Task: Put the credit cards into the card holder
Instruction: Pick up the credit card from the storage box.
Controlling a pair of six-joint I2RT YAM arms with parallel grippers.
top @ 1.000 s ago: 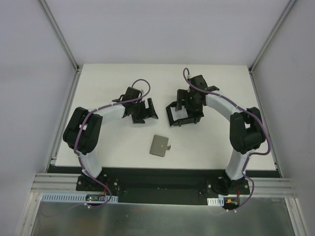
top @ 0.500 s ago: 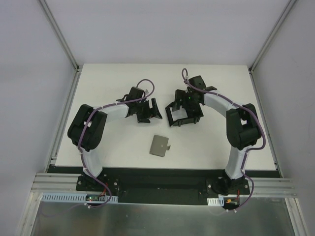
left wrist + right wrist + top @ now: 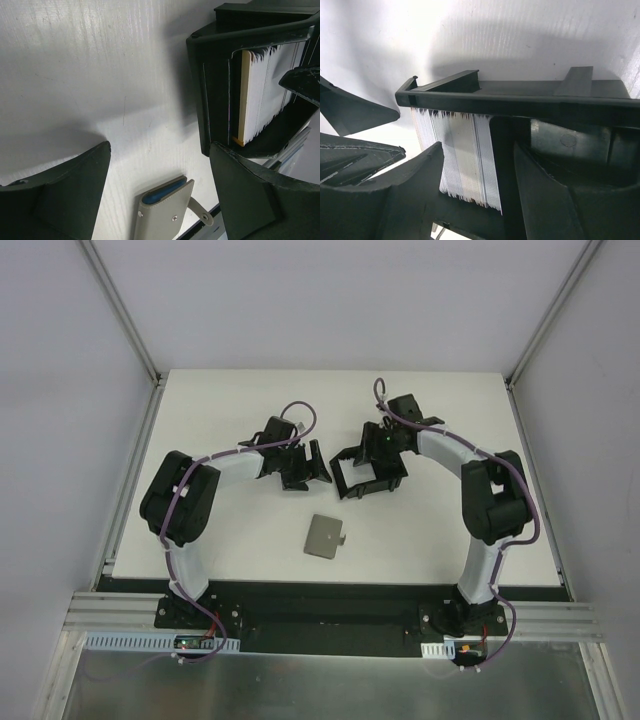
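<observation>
The black card holder point(image 3: 352, 480) lies at mid table, tipped up on one side, with a stack of white cards in it point(image 3: 465, 150). My right gripper point(image 3: 378, 452) is closing on one of its walls point(image 3: 502, 165). In the left wrist view the holder point(image 3: 215, 95) stands at upper right. My left gripper point(image 3: 310, 466) is open and empty, just left of the holder. The grey wallet point(image 3: 325, 536) lies nearer the front, and a blue card edge point(image 3: 162, 192) shows in its mouth. No loose dark blue card is in view.
The wallet's strap point(image 3: 200, 215) hangs open to the right. Metal frame posts point(image 3: 130, 330) stand at the table's back corners. The black base rail point(image 3: 320, 600) runs along the near edge.
My left gripper has moved right, closer to the card holder. The right gripper has started to close on the holder, and its frame has shifted a little to the left.
</observation>
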